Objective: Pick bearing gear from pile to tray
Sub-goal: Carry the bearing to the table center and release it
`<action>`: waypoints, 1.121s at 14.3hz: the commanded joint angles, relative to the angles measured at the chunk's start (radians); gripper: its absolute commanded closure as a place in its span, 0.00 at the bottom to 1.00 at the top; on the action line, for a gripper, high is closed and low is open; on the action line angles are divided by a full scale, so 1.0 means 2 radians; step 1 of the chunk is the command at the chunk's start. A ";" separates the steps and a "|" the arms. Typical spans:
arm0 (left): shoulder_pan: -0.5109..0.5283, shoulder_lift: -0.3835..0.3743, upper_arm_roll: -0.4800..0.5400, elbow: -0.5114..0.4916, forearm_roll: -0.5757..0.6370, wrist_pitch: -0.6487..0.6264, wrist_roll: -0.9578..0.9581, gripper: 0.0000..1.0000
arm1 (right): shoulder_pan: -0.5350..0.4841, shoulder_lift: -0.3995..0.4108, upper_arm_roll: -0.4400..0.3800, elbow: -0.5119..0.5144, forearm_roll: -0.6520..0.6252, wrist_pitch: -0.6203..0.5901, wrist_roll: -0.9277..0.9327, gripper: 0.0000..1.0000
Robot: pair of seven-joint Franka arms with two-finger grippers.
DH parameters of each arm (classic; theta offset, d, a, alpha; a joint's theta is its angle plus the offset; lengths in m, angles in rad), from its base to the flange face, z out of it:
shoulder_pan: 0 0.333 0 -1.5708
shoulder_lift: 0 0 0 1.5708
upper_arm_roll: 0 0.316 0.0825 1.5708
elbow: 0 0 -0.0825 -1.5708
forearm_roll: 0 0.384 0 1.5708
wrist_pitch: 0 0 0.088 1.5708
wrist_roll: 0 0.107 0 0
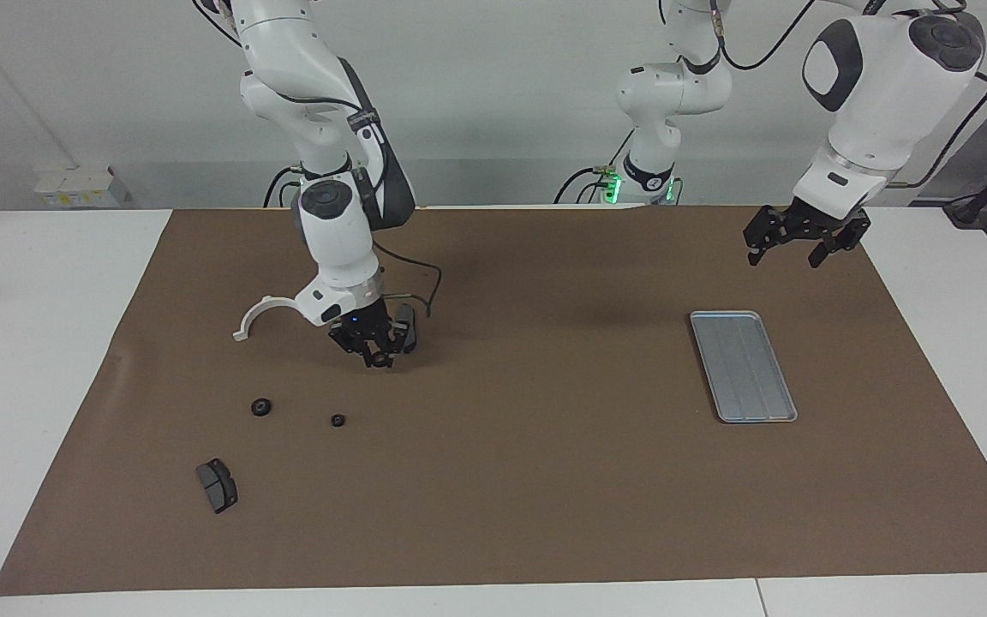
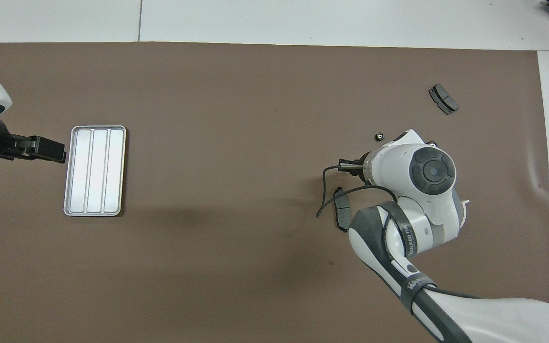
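Observation:
My right gripper point(image 1: 378, 357) hangs low over the mat beside a dark grey pad point(image 1: 409, 324), shut on a small black gear; in the overhead view my right gripper point(image 2: 346, 166) shows under the wrist. Two more black gears point(image 1: 261, 406) point(image 1: 337, 420) lie on the mat, one partly hidden from overhead point(image 2: 379, 137). A white half-ring bracket point(image 1: 255, 314) lies by the right wrist. A second pad point(image 1: 217, 485) lies farther from the robots. The silver tray point(image 1: 742, 364) point(image 2: 94, 170) sits bare at the left arm's end. My left gripper point(image 1: 789, 244) waits open, raised beside the tray.
A brown mat point(image 1: 528, 480) covers the table, with white tabletop point(image 1: 39, 343) around it. The right arm's black cable point(image 2: 324, 200) loops over the mat near the pad point(image 2: 341, 209). The second pad point(image 2: 443, 99) lies near the mat's corner.

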 commanded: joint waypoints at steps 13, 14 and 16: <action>0.003 -0.012 -0.001 -0.012 0.007 0.006 0.004 0.00 | 0.184 0.239 -0.001 0.361 -0.052 -0.112 0.252 1.00; 0.004 -0.012 -0.002 -0.013 0.007 0.006 0.004 0.00 | 0.192 0.238 0.000 0.361 -0.056 -0.111 0.252 1.00; 0.003 -0.012 -0.002 -0.012 0.007 0.005 0.004 0.00 | 0.213 0.241 0.000 0.354 -0.061 -0.103 0.254 1.00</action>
